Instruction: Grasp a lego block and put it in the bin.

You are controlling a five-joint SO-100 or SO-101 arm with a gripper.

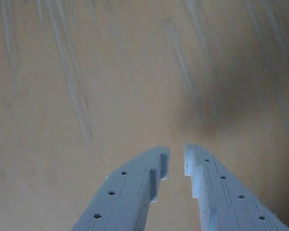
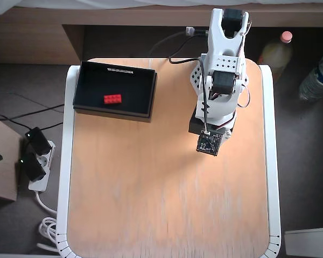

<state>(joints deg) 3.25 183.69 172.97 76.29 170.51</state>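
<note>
The red lego block (image 2: 112,98) lies inside the black bin (image 2: 91,75) at the table's back left in the overhead view. The white arm (image 2: 220,80) is folded up at the back right, far from the bin, and its wrist camera board (image 2: 210,143) hides the fingers from above. In the wrist view my gripper (image 1: 177,154) hangs over bare wood, its two pale blue fingers (image 1: 135,183) almost touching with only a thin slit and nothing between them. Neither the block nor the bin shows in the wrist view.
The wooden tabletop (image 2: 167,199) has a white rim. Beyond the table's right side stand two bottles (image 2: 274,51) on the floor. A power strip (image 2: 35,161) with cables lies to the left.
</note>
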